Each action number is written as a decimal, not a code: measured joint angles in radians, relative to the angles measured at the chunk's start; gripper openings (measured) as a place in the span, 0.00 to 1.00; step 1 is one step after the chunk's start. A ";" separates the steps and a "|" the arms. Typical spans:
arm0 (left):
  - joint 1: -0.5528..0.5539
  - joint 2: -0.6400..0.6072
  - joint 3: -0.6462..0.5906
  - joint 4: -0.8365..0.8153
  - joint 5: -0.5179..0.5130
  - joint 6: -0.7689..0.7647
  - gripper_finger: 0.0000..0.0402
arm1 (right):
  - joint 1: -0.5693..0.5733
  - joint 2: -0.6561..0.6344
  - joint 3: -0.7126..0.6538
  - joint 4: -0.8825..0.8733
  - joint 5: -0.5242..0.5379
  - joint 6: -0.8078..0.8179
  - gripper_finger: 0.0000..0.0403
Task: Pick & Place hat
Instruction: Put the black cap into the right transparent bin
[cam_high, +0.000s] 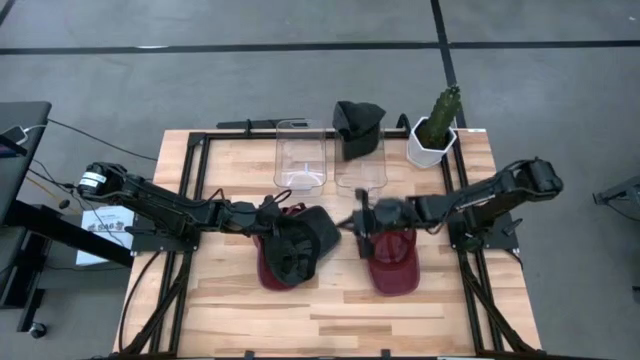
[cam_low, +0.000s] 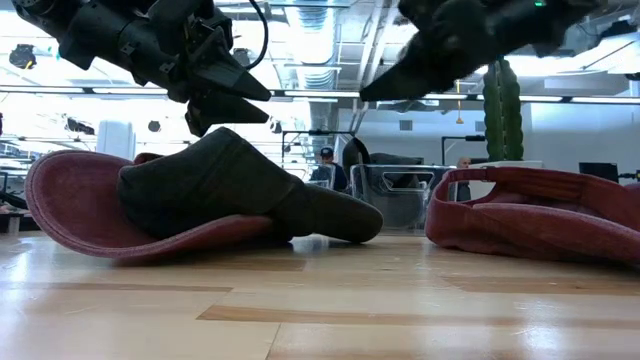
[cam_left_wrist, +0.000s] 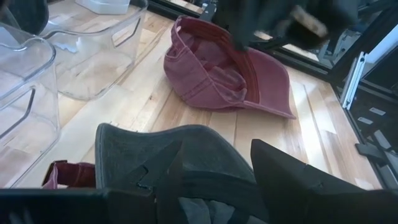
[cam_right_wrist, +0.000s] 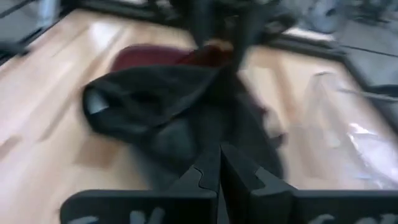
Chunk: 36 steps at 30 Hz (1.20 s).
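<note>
Looking straight down, the high view shows a dark grey fabric cap lying on top of a maroon fabric cap on the pale wooden counter, with the left gripper just above the pair and the right gripper over a second maroon cap nearby. Two clear plastic bins stand farther back, likely where the hats belong (another dark cap already sits by one).

In the low view, the grey cap rests across the maroon one's brim, and the left gripper hangs just above it with jaws parted, touching nothing, so the hat is not yet held.

The left wrist view looks past spread jaws onto the grey cap directly below, seemingly lined up for a grasp of its crown.

The right wrist view shows that arm's jaws pressed fully together, empty, pointing toward the grey cap; it appears to be moving.
</note>
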 joint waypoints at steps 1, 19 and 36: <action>0.000 0.000 0.000 0.004 0.000 0.000 0.46 | 0.019 0.012 -0.004 0.000 0.000 0.000 0.00; 0.000 0.000 0.000 0.123 0.000 0.000 0.46 | 0.095 0.279 -0.007 0.101 0.033 -0.027 0.45; 0.091 0.000 0.000 0.192 0.080 0.052 0.46 | -0.041 0.396 0.004 0.220 -0.045 0.143 0.06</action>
